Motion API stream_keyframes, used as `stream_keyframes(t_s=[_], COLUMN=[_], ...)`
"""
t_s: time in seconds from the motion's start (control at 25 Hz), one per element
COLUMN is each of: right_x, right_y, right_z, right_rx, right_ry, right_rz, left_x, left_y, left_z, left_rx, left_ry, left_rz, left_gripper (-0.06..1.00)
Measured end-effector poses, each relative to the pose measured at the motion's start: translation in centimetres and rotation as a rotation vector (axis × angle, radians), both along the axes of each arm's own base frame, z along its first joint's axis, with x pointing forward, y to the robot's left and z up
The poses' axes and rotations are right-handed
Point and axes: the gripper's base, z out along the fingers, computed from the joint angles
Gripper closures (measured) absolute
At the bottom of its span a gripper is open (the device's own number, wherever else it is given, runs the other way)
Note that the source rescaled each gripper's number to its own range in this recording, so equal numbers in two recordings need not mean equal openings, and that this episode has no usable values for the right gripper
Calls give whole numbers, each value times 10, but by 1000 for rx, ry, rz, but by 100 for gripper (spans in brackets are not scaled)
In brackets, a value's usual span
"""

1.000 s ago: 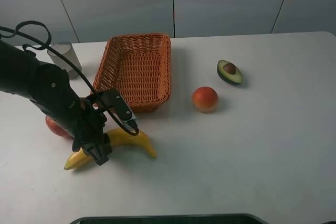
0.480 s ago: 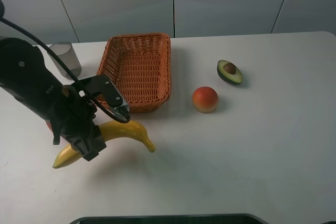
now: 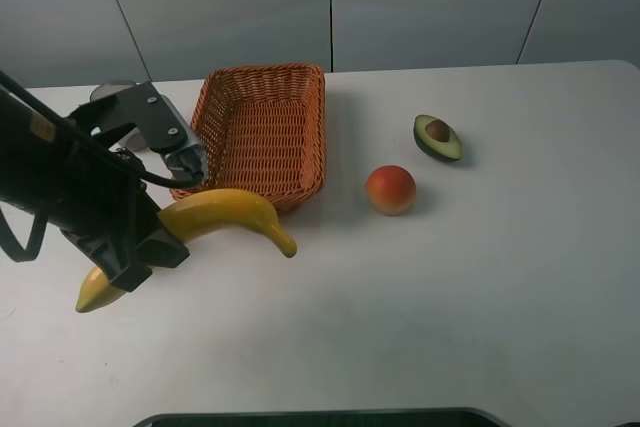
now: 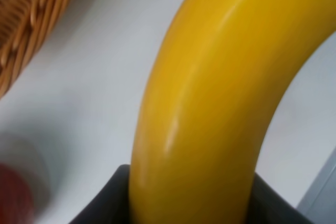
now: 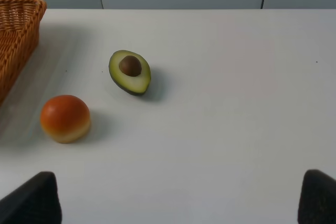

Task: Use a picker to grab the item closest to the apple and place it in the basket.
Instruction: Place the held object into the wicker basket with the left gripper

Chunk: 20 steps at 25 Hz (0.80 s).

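- While the left claw (image 3: 148, 249) is clamped round the banana (image 3: 225, 212) toward its lower end, the fruit appears to hang clear of the desk (image 3: 450, 297), just in front of the basket (image 3: 262, 71).
- Its long axis runs across the basket's near end, with the free tip pointing toward the desk's middle.
- From the claw, the basket lies farther back and slightly inward, and the left arm is much the nearer.
- The right claw (image 5: 176, 203) is spread and empty, well apart.

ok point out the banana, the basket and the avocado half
banana (image 3: 225, 209): exterior high view, middle of its curve
basket (image 3: 265, 69): exterior high view, far rim
avocado half (image 5: 129, 69): right wrist view, the pit at its centre
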Motion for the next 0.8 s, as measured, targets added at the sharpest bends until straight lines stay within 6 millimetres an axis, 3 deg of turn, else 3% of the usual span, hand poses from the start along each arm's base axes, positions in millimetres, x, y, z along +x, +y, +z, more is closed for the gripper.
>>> stream_keyframes(t_s=[0.24,0.52,0.8], right_x=[0,0,0], right_y=[0,0,0], right_z=[0,0,0], right_rx=[0,0,0], right_ry=[0,0,0], right_rz=[0,0,0], left_x=[11,56,108], left_y=[-7,-26,-46], left_z=[22,46,36], left_rx=[-85,-158,-143], left_ry=[-27,-67,-68], left_rz=[115,376,621], left_gripper=[94,94,94])
